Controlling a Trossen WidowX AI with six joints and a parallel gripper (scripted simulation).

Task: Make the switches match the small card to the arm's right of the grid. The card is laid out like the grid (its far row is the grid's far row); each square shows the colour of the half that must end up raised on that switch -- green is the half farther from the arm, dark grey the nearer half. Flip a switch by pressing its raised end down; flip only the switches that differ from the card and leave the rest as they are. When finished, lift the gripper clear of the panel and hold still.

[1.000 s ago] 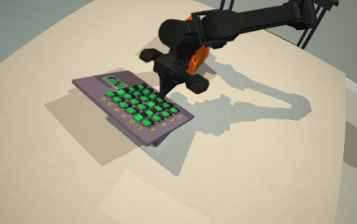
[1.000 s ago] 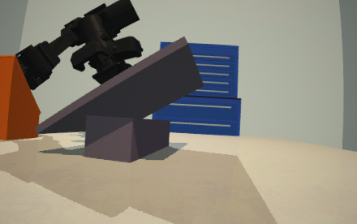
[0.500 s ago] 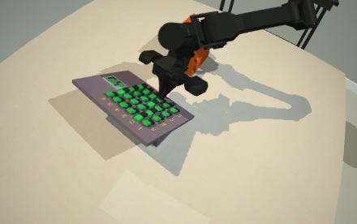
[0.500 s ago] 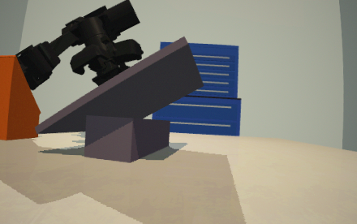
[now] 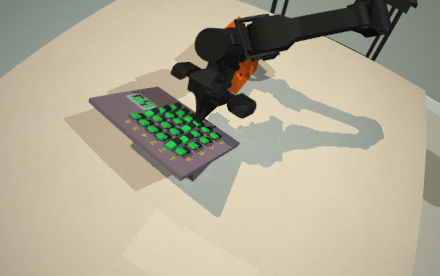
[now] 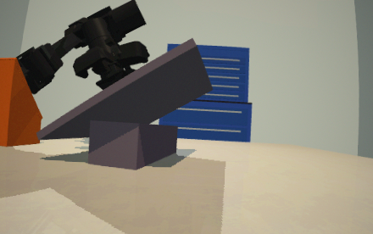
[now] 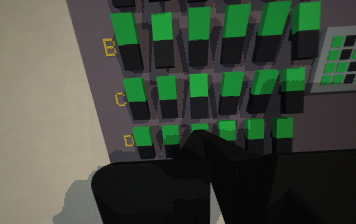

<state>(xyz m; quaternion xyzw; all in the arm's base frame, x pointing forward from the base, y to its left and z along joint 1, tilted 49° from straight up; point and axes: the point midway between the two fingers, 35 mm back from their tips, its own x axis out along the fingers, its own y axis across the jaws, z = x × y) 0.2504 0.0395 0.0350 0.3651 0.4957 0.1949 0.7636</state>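
Setting: pale beige tabletop (image 5: 310,210); grey wall and a blue drawer cabinet (image 6: 220,97) behind, seen only from the exterior view.

Item 1: sloped purple switch panel (image 5: 112,107) on a wedge block (image 6: 127,146), lying toward the table's far-left part. It carries a grid of green-and-dark rocker switches (image 5: 172,131) in lettered rows; the reference card (image 7: 339,60) sits at the panel's edge beside the grid.

Item 2: black gripper (image 5: 200,120), fingers pressed together and holding nothing, tip down at the grid's near row.

Step in hand, judged: pressing or lining up on one switch in row D. Which half stands raised under the tip is hidden. Next move calls for a short push onto the raised end only, then a lift without brushing neighbours.

Views: the wrist view best shows the row letters and card squares; the exterior view shows only the panel's underside and tilt; the top view shows the whole grid.
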